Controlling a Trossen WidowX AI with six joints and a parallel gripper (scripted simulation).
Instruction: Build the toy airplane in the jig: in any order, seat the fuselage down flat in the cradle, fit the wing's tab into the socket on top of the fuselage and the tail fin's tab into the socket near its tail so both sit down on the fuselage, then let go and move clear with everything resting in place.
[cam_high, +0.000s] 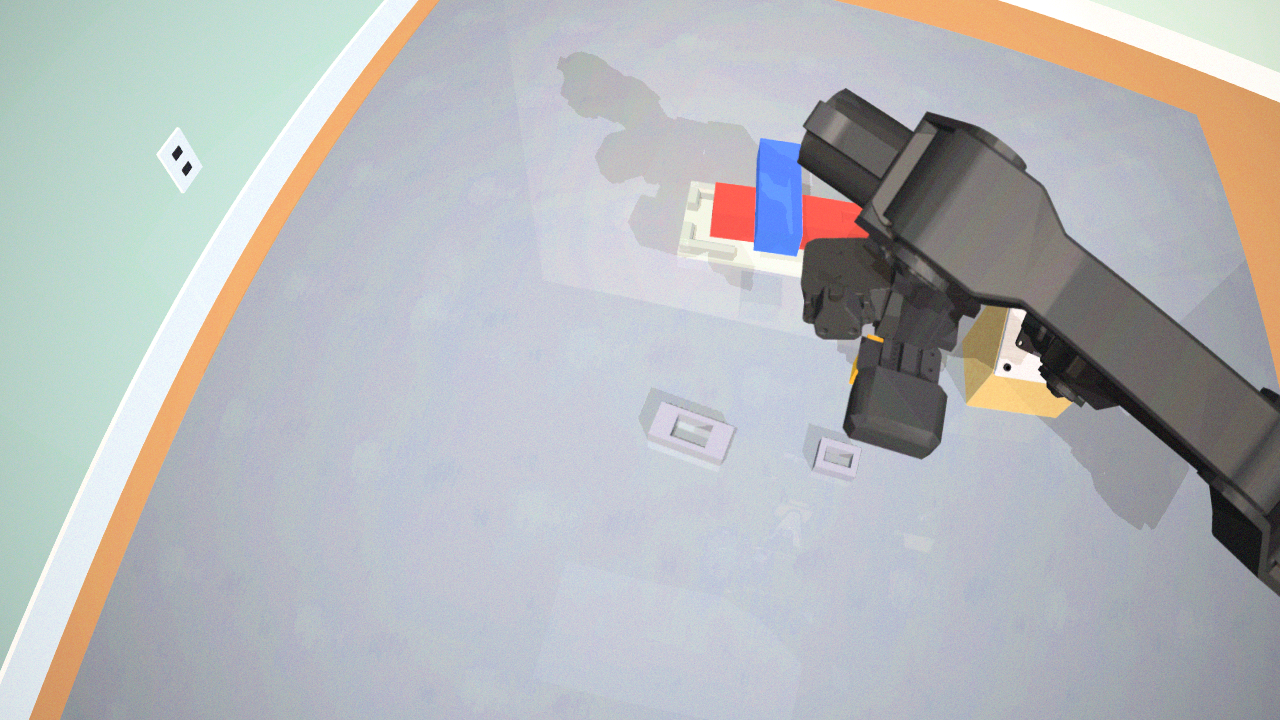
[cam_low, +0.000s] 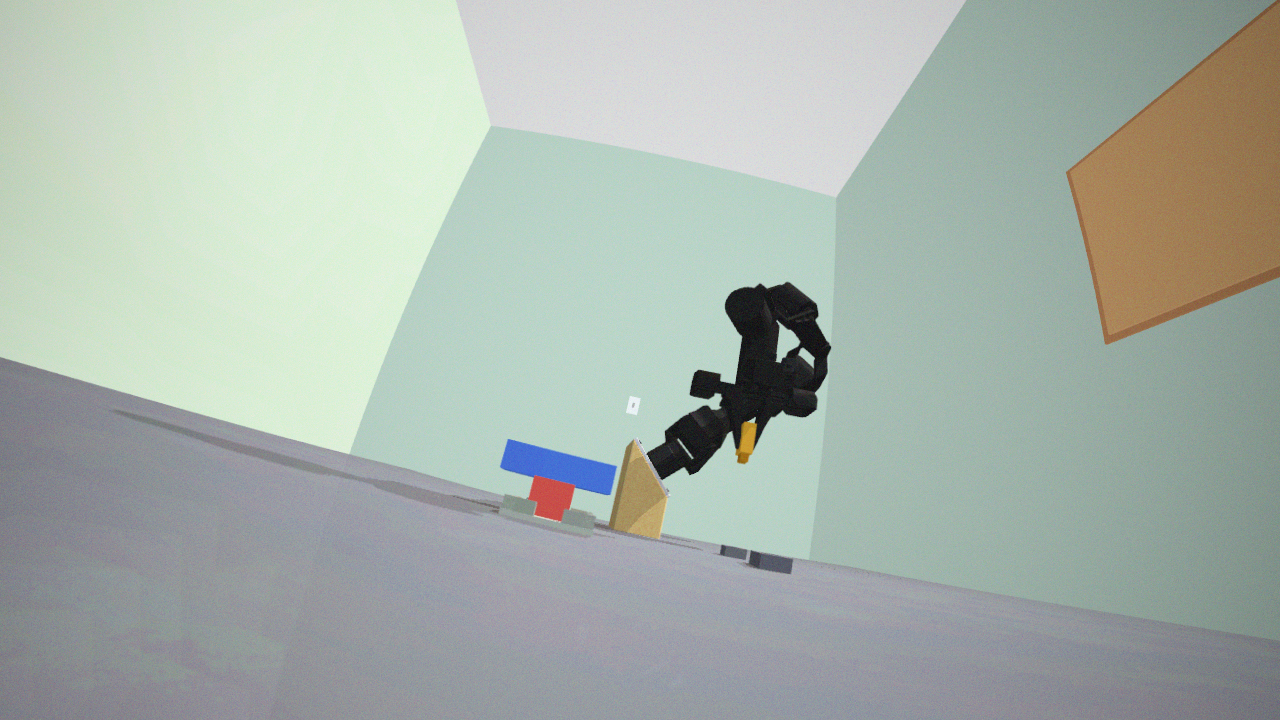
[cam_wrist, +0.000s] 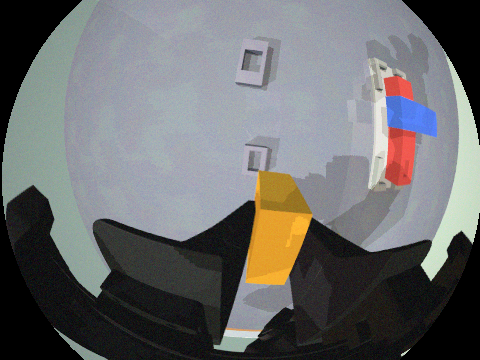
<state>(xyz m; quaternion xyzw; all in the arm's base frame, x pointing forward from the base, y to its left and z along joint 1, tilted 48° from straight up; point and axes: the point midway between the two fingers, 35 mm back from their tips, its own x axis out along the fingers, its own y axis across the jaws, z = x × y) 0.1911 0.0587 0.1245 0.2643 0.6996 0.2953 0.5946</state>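
Leftmost in the top view, ahead of the tool and below it, a larger pale holder (cam_high: 666, 438) (cam_wrist: 252, 77) lies on the table (cam_high: 402, 537) (cam_low: 268, 582) (cam_wrist: 165, 100) with its opening bare; the wing presumably came out of it. Next, well apart from the tool, sits the cradle (cam_high: 693, 246) (cam_low: 577, 521) (cam_wrist: 378, 135), with the red fuselage (cam_high: 733, 213) (cam_low: 551, 497) (cam_wrist: 401, 155) lying in it, seemingly flat. The blue wing (cam_high: 778, 197) (cam_low: 559, 465) (cam_wrist: 412, 116) rests across the fuselage — seated, by the look of it, though its tab is hidden. So two of three parts appear done.

Further right, a smaller holder (cam_high: 825, 470) (cam_low: 733, 552) (cam_wrist: 247, 159) is near the tool and lower down, its opening bare too. The tool (cam_low: 746, 440) (cam_wrist: 270, 210) is closed on the yellow tail fin (cam_high: 854, 368) (cam_low: 746, 440) (cam_wrist: 277, 245), which hangs in the air, off the table. What remains is the fin: carry it to the tail end, lower its tab into the socket, then let go and move clear.
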